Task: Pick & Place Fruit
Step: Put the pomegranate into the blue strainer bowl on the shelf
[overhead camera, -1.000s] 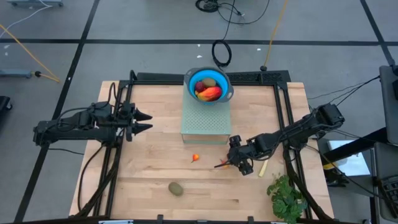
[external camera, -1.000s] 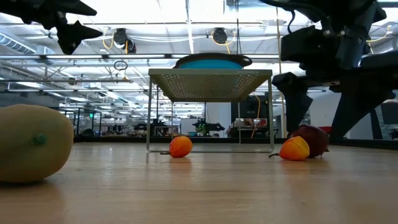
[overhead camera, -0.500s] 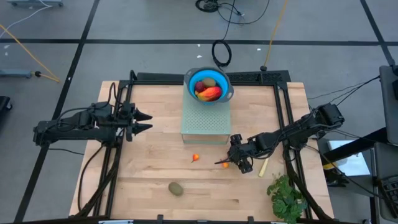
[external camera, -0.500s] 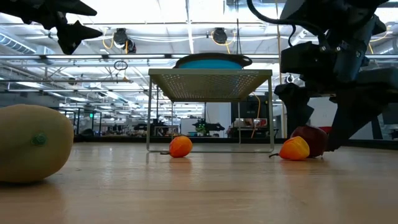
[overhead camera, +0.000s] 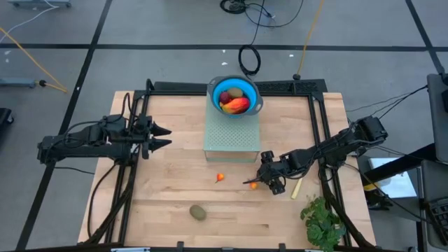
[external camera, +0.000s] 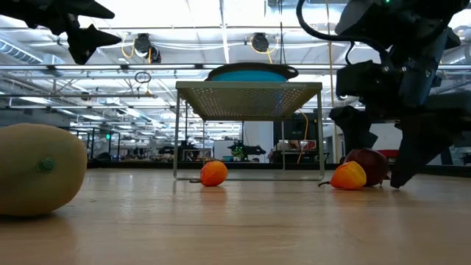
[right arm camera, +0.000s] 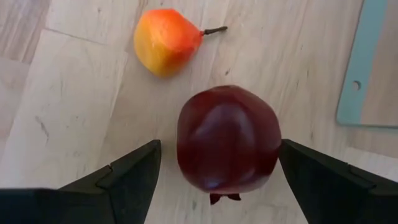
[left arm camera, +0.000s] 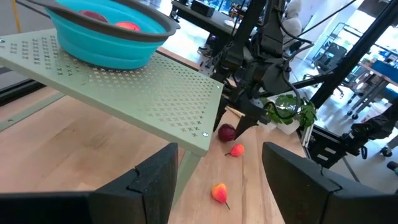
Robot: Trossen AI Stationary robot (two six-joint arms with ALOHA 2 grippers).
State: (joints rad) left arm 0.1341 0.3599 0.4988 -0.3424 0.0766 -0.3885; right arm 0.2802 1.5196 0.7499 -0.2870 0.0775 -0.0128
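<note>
Between the spread fingers of the right pincer (right arm camera: 214,177) sits a dark red round fruit (right arm camera: 228,138), resting on the wooden surface (overhead camera: 168,189) and not yet gripped. Over the last second this pincer has come down around it and its fingers have narrowed a little, so I judge a grasp is about to close. Just beyond the pincer's tips lies a small orange-red fruit (right arm camera: 166,40) with a thin stalk; farther out lie another tiny orange piece (overhead camera: 220,177) and a brownish-green oval (overhead camera: 199,211). The dark fruit looks smooth, glossy and hard, slightly faceted, so it may slip or roll. Behind the pincer a blue bowl (overhead camera: 216,103) on a perforated pale-green stand (overhead camera: 231,136) already holds several fruits. The left pincer (overhead camera: 162,136) waits released, well apart, unchanged.
</note>
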